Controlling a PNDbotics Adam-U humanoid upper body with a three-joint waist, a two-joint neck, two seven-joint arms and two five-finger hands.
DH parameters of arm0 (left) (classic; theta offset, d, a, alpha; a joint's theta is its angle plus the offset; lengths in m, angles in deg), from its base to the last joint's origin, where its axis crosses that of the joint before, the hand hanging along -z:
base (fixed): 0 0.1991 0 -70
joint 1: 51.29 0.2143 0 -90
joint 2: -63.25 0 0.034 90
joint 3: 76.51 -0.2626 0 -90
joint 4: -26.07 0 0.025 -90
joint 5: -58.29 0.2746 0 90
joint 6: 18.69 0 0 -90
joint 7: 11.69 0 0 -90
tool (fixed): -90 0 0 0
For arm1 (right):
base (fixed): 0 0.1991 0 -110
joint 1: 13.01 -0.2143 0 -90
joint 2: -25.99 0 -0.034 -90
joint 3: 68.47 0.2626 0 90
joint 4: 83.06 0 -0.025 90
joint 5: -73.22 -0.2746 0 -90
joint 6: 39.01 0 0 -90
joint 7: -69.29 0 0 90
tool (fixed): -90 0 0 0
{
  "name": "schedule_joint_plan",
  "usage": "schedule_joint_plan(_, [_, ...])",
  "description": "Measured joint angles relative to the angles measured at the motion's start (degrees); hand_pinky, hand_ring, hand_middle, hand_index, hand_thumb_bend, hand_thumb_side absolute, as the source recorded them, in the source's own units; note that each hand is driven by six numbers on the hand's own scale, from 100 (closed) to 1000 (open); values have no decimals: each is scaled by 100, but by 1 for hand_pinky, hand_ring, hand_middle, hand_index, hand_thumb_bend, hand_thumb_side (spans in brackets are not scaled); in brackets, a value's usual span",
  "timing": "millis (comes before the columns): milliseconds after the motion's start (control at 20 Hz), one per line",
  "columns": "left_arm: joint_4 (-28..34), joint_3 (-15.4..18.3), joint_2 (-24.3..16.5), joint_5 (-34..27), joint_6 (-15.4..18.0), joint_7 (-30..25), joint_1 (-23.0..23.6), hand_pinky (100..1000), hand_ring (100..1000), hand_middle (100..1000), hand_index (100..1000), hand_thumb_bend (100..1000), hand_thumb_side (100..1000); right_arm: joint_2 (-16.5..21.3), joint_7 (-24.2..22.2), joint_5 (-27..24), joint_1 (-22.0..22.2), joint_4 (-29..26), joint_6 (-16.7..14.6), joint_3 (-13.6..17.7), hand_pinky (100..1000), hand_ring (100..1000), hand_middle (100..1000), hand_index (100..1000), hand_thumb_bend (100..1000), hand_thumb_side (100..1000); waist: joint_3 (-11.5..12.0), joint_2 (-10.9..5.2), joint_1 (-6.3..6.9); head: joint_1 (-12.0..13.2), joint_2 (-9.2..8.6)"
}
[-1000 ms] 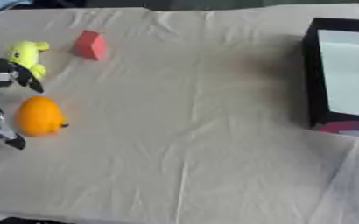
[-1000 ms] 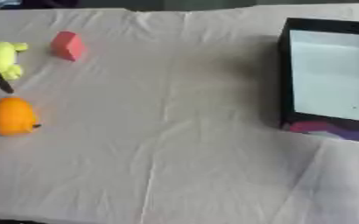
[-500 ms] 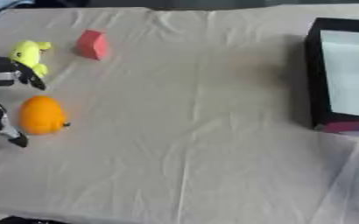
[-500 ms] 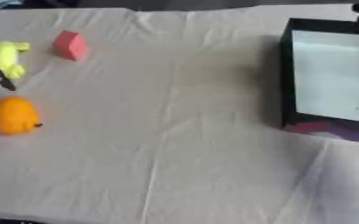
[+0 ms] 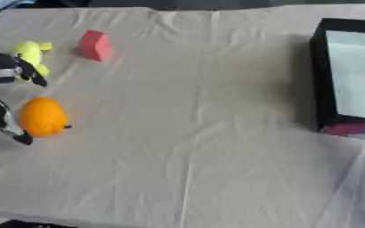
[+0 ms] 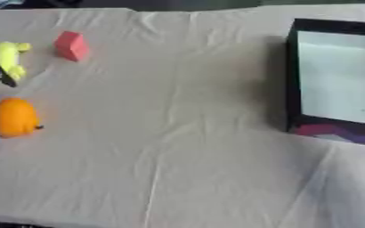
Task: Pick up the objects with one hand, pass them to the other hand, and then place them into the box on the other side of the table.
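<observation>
Three small objects lie on the cloth-covered counter (image 5: pixel 201 133), all well apart from the black box (image 6: pixel 293 89), which stands at the counter's right edge with a pale inner floor and a purple patch on its near outer wall. Nearest the left hand (image 5: pixel 2 95) is an orange, rounded fruit-shaped object (image 5: pixel 42 116), resting on the cloth. Beyond the orange object lies a yellow toy (image 5: pixel 31 55) of irregular shape, and just right of that toy stands a red block (image 5: pixel 95 44). The left hand enters at the left edge with its dark fingers spread: one finger (image 5: pixel 6 122) reaches down just beside the orange object's left side, another (image 5: pixel 18 71) passes in front of the yellow toy; neither is curled round anything, and contact with the orange object cannot be determined. No object is lifted. At the top right corner of the right eye view a small dark shape shows beyond the box; what it is cannot be told.
</observation>
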Motion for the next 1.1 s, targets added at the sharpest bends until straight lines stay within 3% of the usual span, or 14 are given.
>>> schedule_joint_plan(650, [-247,-136,131,423,144,-115,-11,838,863,797,808,879,329,40,30,-152,43,-178,18,2,939,834,896,955,414,667,-24,63,0,-36,0])
schedule_joint_plan(1100, [-443,-217,298,839,180,87,-69,830,861,800,822,796,311,40,16,-156,23,-206,20,1,939,828,889,953,410,669,-35,89,-27,20,0])
